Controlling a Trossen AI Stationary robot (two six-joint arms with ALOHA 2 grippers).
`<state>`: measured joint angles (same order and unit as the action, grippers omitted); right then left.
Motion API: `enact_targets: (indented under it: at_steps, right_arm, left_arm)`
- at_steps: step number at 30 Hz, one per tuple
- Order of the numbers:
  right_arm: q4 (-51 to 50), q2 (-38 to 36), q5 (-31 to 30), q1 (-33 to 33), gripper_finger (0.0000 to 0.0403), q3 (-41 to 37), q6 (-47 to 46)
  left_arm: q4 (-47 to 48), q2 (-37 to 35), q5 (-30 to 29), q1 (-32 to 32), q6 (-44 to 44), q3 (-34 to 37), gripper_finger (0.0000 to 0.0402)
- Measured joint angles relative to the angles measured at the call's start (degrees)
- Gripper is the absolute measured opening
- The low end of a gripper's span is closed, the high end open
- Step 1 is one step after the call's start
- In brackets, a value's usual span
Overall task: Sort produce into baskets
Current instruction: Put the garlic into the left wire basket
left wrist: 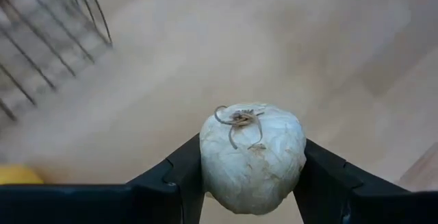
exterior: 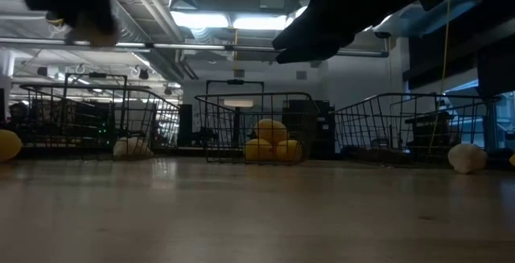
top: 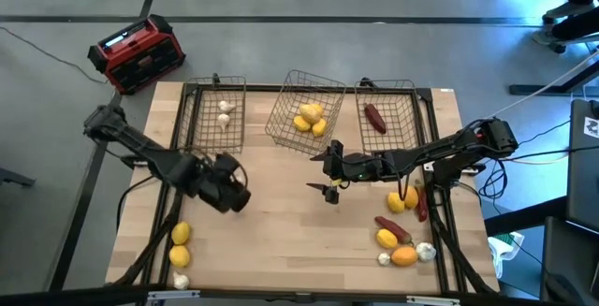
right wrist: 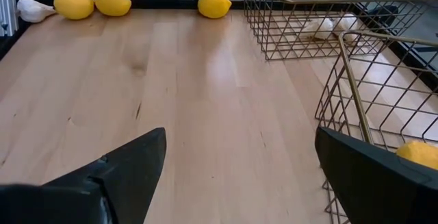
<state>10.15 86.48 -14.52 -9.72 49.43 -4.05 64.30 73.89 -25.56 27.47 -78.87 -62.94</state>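
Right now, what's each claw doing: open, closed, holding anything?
Left claw: closed on a white garlic bulb.
Right claw: open, empty, above the table near the middle basket.

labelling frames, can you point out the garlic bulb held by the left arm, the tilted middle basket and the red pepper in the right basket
garlic bulb [left wrist: 252,157], left wrist view, middle of its white skin
middle basket [top: 281,117], high view, its left wire wall
red pepper [top: 374,118], high view, middle of its body
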Motion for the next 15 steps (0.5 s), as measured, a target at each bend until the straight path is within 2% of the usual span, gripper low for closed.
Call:
enact_targets:
  at_steps: [7,15]
  right_arm:
    - [0.0,0.0,0.6,0.0,0.0372,0.0,-0.1]
    - [0.0,0.0,0.6,0.0,0.0372,0.0,-0.1]
  left_arm:
    - [3.9,-4.1,-5.6,-9.2,11.3,-3.9,0.0172]
    - [8.5,-7.3,-7.9,-24.4,21.7,-4.6,0.0172]
